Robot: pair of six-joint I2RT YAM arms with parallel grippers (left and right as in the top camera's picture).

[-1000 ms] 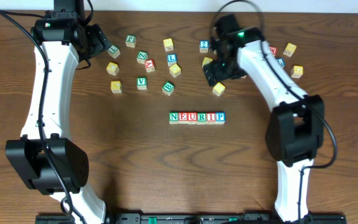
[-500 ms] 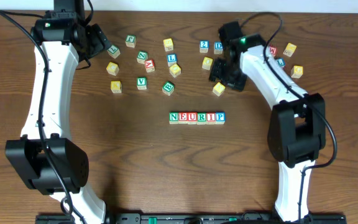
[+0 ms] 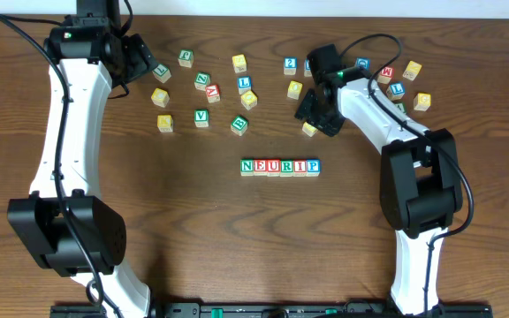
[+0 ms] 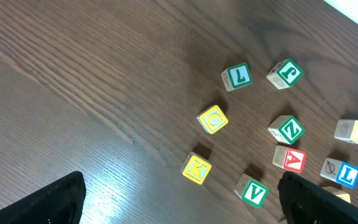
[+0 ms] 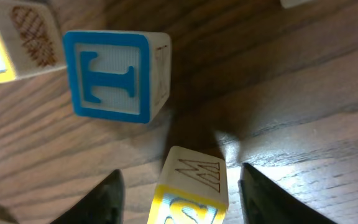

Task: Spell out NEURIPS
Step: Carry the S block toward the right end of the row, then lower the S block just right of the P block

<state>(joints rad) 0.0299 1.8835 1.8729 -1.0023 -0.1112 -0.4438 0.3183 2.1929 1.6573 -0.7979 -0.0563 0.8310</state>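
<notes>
Six cubes lie in a row at mid-table and read N, E, U, R, I, P. A yellow-faced cube lies behind the row's right end, partly under my right gripper. In the right wrist view this cube sits between the open fingers of the right gripper, with a gap on each side. My left gripper hovers at the back left; its fingers are wide open and empty.
Loose cubes lie at the back left: green L, yellow C, yellow K, green V, green Z, red A. A blue T cube lies just beyond the yellow-faced one. More cubes, such as a 2 and a W, lie at the back right.
My right gripper has moved toward the front and down over the yellow-faced cube, now straddling it. The left arm and the row have not moved.
</notes>
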